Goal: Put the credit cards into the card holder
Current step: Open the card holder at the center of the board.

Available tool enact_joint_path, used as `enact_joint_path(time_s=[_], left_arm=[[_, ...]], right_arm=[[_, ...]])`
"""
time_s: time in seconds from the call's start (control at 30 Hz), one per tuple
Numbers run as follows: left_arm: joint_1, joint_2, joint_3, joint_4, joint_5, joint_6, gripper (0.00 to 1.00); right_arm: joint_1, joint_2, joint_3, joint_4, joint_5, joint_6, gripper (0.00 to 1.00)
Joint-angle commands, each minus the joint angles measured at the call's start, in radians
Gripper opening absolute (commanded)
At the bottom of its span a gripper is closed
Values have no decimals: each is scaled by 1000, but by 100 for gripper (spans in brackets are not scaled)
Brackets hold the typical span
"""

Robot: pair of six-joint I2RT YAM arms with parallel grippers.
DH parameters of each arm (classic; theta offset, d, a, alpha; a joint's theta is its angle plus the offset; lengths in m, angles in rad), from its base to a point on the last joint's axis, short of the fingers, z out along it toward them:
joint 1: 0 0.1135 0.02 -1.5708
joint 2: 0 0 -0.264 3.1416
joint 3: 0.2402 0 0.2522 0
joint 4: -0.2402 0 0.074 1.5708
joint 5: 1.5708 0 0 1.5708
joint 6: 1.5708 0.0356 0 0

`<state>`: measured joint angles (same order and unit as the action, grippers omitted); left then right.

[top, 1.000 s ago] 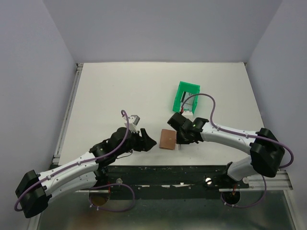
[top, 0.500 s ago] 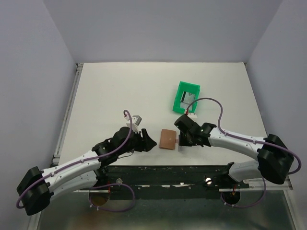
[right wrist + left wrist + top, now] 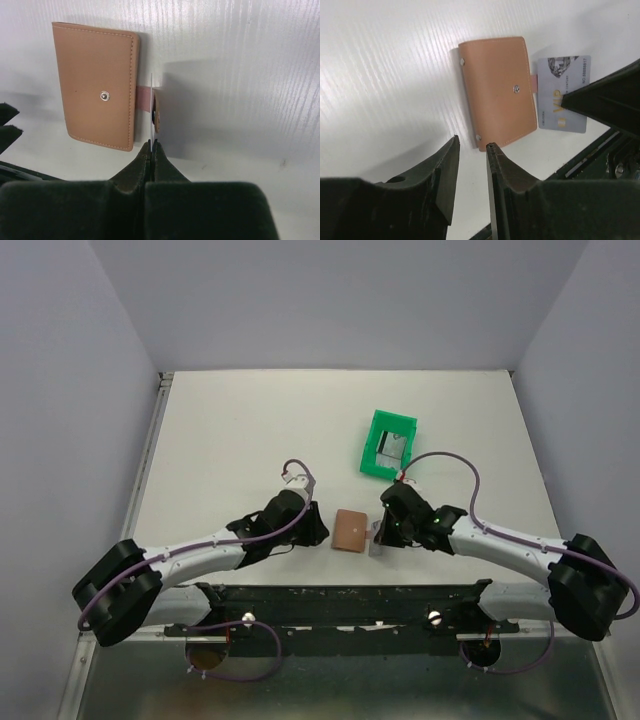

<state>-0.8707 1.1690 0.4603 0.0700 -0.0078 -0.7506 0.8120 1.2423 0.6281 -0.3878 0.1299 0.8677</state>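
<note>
The tan card holder point(image 3: 350, 530) lies shut and flat on the white table, its snap tab point(image 3: 144, 98) sticking out to its right. My right gripper point(image 3: 151, 146) is shut on a grey credit card point(image 3: 564, 93), held on edge right beside the tab. In the top view this gripper point(image 3: 381, 534) sits just right of the holder. My left gripper point(image 3: 472, 145) is open with a narrow gap and nothing in it. Its fingertips point(image 3: 490, 147) are above the table, just short of the holder's left side. From above, the left gripper point(image 3: 320, 528) sits just left of the holder.
A green plastic bin point(image 3: 378, 423) stands behind the right gripper, with a grey card point(image 3: 390, 447) inside. The black rail point(image 3: 340, 590) of the table's front edge runs close below the holder and both grippers.
The left arm has swung right up to the holder and its jaws have narrowed. The right gripper has kept the card beside the holder's tab.
</note>
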Motion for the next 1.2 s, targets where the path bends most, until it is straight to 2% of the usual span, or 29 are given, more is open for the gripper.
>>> enact_joint_path(time_s=[0.0, 0.4, 0.6, 0.97, 1.17], left_arm=[[19, 95, 75, 56, 6, 56, 38], [32, 205, 87, 62, 6, 57, 31], [32, 262, 100, 85, 65, 57, 28], [32, 291, 95, 111, 89, 59, 25], [32, 296, 86, 125, 100, 57, 24]], right_arm=[[-34, -23, -51, 82, -85, -27, 0], [-115, -24, -119, 187, -253, -65, 0], [-134, -29, -140, 233, -299, -72, 0], [-137, -116, -165, 290, -357, -108, 0], [-137, -101, -171, 362, -429, -110, 0]])
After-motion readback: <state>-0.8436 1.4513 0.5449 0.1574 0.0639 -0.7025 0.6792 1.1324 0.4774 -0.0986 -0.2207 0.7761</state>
